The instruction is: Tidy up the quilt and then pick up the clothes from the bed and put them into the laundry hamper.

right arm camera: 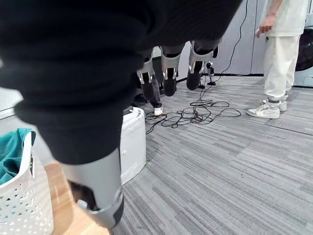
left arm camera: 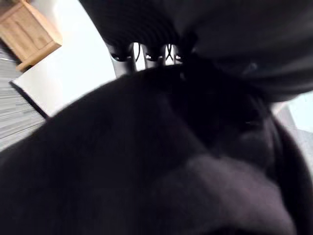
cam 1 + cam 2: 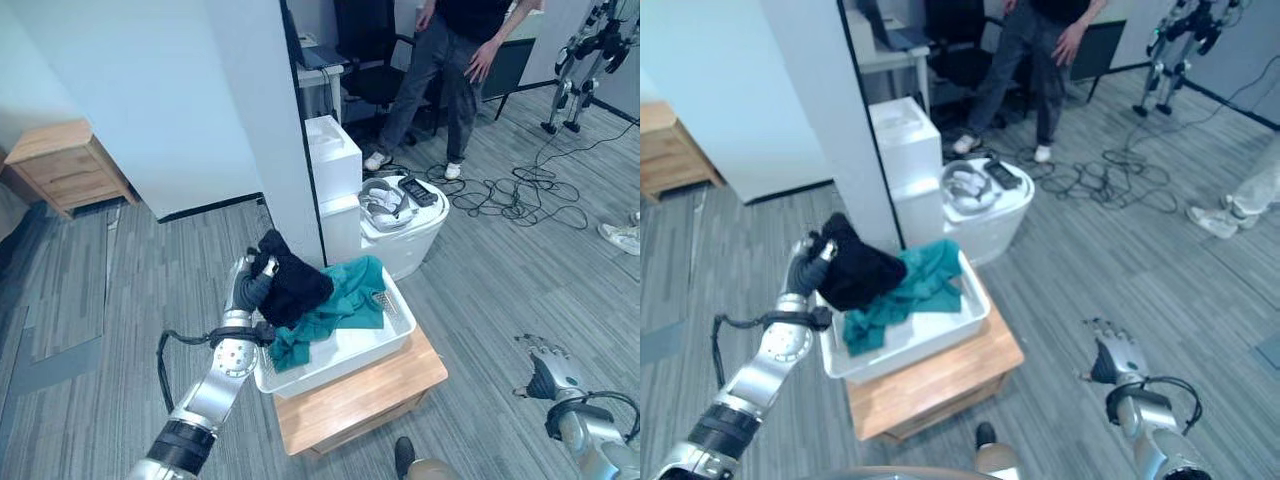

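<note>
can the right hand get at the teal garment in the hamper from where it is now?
Probably not without moving. The right hand hangs open low over the floor, well off to the side of the white hamper. The teal garment lies inside, partly under the black garment that the left hand grips.

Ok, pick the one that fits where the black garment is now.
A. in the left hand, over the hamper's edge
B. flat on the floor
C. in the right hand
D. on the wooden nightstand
A: the left hand grips the black garment over the hamper rim, beside the teal cloth.
</note>
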Robot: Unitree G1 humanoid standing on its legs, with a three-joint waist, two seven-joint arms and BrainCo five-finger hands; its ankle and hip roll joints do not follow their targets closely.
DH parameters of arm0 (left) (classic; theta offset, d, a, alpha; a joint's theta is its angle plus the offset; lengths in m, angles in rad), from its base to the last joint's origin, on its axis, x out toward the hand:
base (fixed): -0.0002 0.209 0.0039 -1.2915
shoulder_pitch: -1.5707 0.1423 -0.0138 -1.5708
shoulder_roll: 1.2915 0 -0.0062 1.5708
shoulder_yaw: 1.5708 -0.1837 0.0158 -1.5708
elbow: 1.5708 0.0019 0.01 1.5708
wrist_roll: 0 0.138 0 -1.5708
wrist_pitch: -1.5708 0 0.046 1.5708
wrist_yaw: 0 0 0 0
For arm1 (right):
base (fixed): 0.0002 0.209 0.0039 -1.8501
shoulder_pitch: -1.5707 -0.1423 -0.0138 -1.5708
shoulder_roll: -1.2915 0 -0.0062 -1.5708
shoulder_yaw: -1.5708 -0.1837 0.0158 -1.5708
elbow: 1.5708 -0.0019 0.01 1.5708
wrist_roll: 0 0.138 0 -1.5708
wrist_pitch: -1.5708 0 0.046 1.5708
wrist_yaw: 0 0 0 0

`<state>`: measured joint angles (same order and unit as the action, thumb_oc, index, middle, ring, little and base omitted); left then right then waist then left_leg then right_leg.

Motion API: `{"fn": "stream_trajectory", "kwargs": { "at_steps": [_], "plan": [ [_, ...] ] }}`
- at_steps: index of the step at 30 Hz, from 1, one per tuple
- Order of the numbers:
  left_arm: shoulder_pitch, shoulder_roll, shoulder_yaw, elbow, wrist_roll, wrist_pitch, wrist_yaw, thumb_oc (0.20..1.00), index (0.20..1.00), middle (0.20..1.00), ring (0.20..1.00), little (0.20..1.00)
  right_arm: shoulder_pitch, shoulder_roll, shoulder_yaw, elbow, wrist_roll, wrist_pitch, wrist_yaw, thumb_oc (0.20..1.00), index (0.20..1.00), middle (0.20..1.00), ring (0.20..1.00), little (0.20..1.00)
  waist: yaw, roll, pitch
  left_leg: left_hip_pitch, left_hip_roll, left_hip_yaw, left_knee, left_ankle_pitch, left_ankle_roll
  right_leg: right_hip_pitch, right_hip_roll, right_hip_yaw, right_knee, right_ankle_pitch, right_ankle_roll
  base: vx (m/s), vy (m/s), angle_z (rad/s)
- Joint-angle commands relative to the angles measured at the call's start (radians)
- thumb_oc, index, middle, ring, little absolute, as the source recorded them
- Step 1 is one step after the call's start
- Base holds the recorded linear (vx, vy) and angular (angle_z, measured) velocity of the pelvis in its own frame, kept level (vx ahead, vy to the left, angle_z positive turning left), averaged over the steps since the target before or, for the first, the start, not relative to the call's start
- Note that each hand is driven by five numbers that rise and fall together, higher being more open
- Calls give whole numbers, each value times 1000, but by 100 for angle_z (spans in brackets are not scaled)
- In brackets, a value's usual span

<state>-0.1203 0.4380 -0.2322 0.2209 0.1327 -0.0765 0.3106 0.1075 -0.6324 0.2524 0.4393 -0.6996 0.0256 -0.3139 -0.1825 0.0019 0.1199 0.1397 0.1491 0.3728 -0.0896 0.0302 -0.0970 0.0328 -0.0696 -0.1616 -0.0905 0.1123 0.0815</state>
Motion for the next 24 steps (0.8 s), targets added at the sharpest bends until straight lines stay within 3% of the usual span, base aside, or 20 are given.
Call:
{"fn": "stream_trajectory", "kwargs": {
  "at_steps": [1, 2, 3, 4, 7, 10, 17, 24],
  "plan": [
    [-160, -17, -12, 182, 69, 19, 71, 200, 200, 200, 200, 200, -86, 4, 27, 41, 41, -8, 6, 1000, 1000, 1000, 1000, 1000, 5, 1, 41, 7, 10, 26, 2, -46, -33, 67, -72, -61, 11, -136, 97, 0, 0, 0],
    [-162, -17, -12, 185, 69, 17, 72, 200, 200, 200, 200, 200, -87, 4, 27, 42, 41, -8, 6, 1000, 1000, 1000, 1000, 1000, 5, 1, 42, 6, 10, 25, 2, -45, -33, 67, -72, -62, 11, -136, 97, -43, -25, -1],
    [-196, -28, -20, 299, 72, 37, 81, 278, 278, 278, 278, 278, -71, 6, 44, 61, 31, -6, 14, 1000, 1000, 1000, 1000, 1000, -3, -8, 52, -8, 13, 27, 2, -40, -35, 51, -68, -61, 13, -132, 97, -65, -26, 0],
    [-219, -29, -24, 349, 72, 49, 89, 1000, 1000, 1000, 1000, 1000, -69, 10, 55, 91, 28, -1, 18, 1000, 1000, 1000, 1000, 1000, -5, -11, 59, -19, 15, 27, 2, -36, -37, 38, -67, -62, 15, -130, 97, -65, -26, -1],
    [-261, -14, -39, 433, 89, 67, 91, 1000, 1000, 1000, 1000, 1000, -76, 27, 88, 192, 36, 13, 30, 1000, 1000, 1000, 1000, 1000, -3, -18, 67, -50, 21, 25, 2, -27, -39, 7, -62, -65, 21, -126, 96, -64, -42, -1],
    [-241, -16, 11, 460, -11, 55, 90, 1000, 1000, 1000, 1000, 1000, -60, 87, 84, 359, 144, 27, 69, 1000, 1000, 1000, 1000, 1000, 8, -18, 63, -46, 26, 29, 2, -25, -43, 13, -60, -64, 19, -126, 92, -7, -27, -4],
    [-199, 13, 65, 423, -71, 33, 81, 1000, 1000, 1000, 1000, 1000, -54, 135, 83, 489, 207, 25, 117, 1000, 1000, 1000, 1000, 1000, 27, -15, 52, -11, 22, 11, 2, -29, -46, 68, -60, -82, 14, -136, 86, 23, -10, 3],
    [-40, 4, 191, 398, -209, -13, 67, 1000, 1000, 1000, 1000, 1000, -89, 202, 89, 604, 236, 35, 127, 1000, 1000, 1000, 1000, 1000, 78, -9, 31, -2, 16, -28, 2, -25, -45, 102, -64, -109, 13, -143, 80, -15, -5, 12]
  ]
}}
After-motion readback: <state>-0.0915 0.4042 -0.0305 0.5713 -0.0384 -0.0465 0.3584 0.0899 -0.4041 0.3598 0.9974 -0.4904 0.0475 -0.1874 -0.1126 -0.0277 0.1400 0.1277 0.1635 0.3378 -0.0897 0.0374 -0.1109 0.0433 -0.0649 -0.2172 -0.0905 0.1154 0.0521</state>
